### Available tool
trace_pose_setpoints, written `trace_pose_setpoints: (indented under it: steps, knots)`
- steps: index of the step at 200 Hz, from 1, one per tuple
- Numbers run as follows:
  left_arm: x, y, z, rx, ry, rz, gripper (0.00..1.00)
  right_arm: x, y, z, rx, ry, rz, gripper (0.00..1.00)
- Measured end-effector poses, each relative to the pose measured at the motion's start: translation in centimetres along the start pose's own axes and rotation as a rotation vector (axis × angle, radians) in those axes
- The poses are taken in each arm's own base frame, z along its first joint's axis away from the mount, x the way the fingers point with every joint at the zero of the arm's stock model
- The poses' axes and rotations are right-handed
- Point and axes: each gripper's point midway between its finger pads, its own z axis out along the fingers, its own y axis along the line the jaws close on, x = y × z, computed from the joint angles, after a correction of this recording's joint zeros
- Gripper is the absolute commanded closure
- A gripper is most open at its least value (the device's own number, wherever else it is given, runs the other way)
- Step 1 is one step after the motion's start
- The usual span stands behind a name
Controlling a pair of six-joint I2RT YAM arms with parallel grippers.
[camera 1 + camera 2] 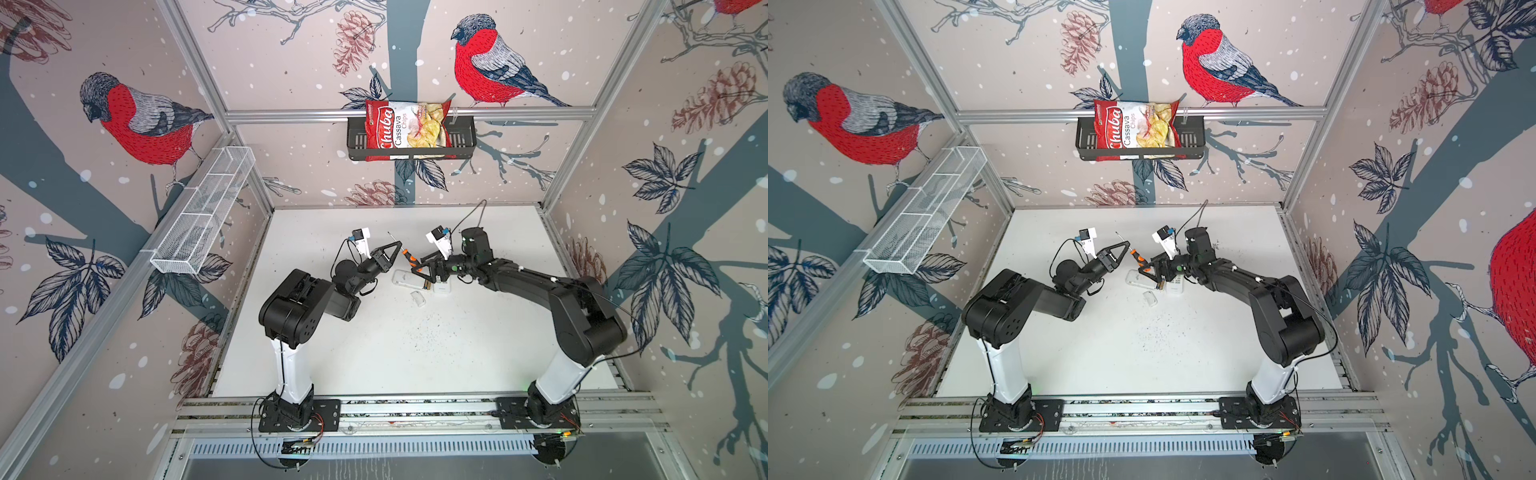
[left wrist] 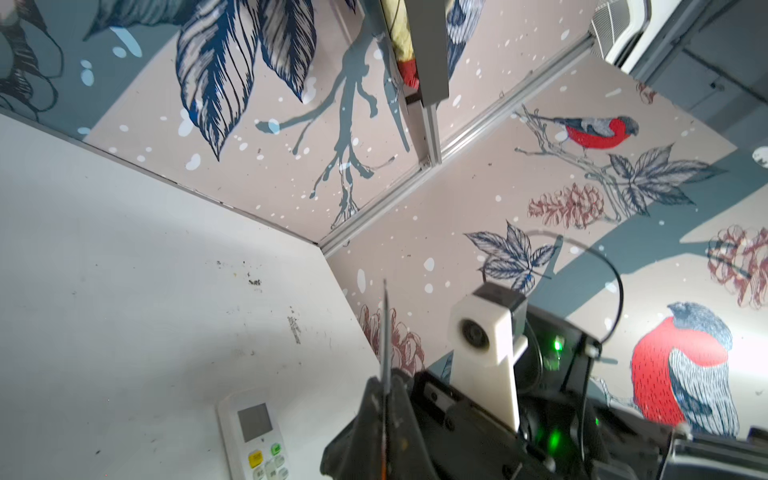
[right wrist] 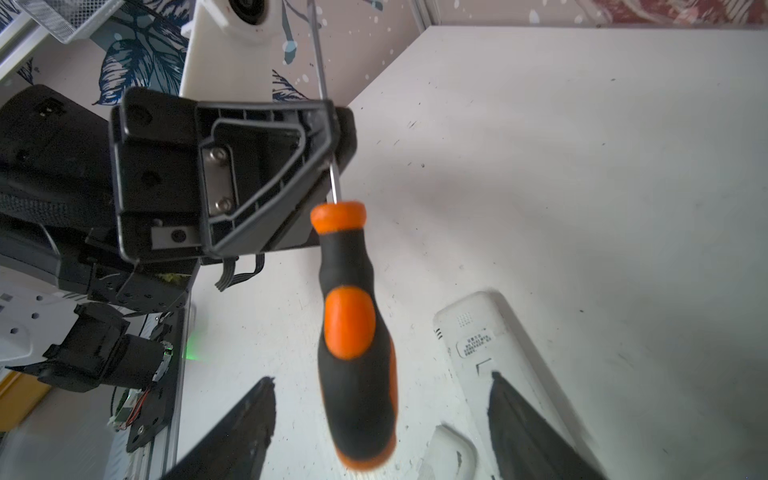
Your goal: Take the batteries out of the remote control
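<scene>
My left gripper (image 1: 397,246) (image 2: 384,380) is shut on the thin metal shaft of an orange-and-black screwdriver (image 3: 353,324), holding it above the table. The screwdriver's handle (image 1: 409,257) hangs between the fingers of my right gripper (image 3: 380,377) (image 1: 419,268), which is open and apart from it. Below lies a white remote control (image 3: 490,345) (image 1: 405,277), back side up. Dark batteries with gold ends (image 1: 427,284) (image 1: 1158,284) sit in its open compartment, partly hidden under my right gripper. A loose white battery cover (image 1: 417,298) (image 3: 449,453) rests nearby.
A second white remote (image 1: 441,286) (image 1: 1174,286) lies right of the batteries. In the left wrist view a remote (image 2: 253,436) shows its screen and buttons. A black wall basket (image 1: 465,137) holds a chips bag (image 1: 405,129). A white wire shelf (image 1: 203,216) hangs on the left wall.
</scene>
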Motion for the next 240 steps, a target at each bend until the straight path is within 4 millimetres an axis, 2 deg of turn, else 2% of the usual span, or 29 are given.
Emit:
trace_pose_setpoints:
  steps: [19,43,68,107,174,240]
  knots:
    - [-0.6,0.4,0.0,-0.053,-0.019,-0.056,1.0,0.4,-0.3,-1.3,0.02,-0.088,0.038,0.17]
    - [-1.1,0.5,0.1,-0.106,-0.03,-0.102,1.0,1.3,0.7,-2.3,0.013,-0.184,0.062,0.16]
    - [-1.5,0.2,0.6,-0.144,-0.03,-0.138,1.0,0.5,1.7,-2.6,-0.011,-0.284,0.051,0.17]
    - [-1.8,-0.4,1.1,-0.206,-0.026,-0.15,1.0,-0.6,2.9,-2.1,-0.091,-0.402,0.059,0.2]
    - [-2.1,0.5,0.4,-0.302,-0.036,-0.146,1.0,-3.7,3.1,-2.0,-0.177,-0.553,0.101,0.25]
    - [-2.6,0.5,0.4,-0.303,-0.061,-0.14,1.0,-4.0,1.1,0.6,-0.248,-0.527,0.297,0.22]
